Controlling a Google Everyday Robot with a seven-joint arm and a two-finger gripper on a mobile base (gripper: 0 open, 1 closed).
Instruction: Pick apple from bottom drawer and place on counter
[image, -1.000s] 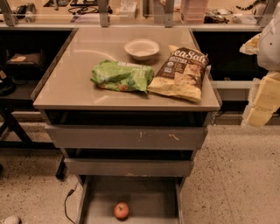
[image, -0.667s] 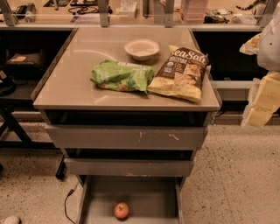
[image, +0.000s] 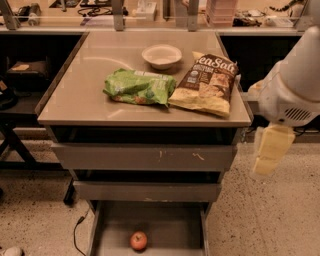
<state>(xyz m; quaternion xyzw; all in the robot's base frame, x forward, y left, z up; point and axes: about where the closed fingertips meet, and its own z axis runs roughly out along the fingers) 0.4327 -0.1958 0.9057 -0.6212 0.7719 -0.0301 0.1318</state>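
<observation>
A small red-orange apple (image: 138, 240) lies on the flat grey floor of the open bottom drawer (image: 172, 227), near its front middle. Above it, the beige counter (image: 85, 102) tops the grey cabinet. My gripper (image: 270, 151), pale yellow under a white arm housing, hangs in the air off the counter's right edge, a little above the height of the counter. It is far above and to the right of the apple and touches nothing.
On the counter lie a green chip bag (image: 139, 86), a brown-and-yellow chip bag (image: 206, 85) and a white bowl (image: 161, 55). Two scuffed grey drawer fronts (image: 145, 157) sit above the open drawer. A cluttered bench (image: 150, 20) runs behind. A black cable (image: 76, 231) trails on the floor at left.
My arm and gripper have moved left and down, further into view beside the cabinet's right side. The apple and the items on the counter have not moved.
</observation>
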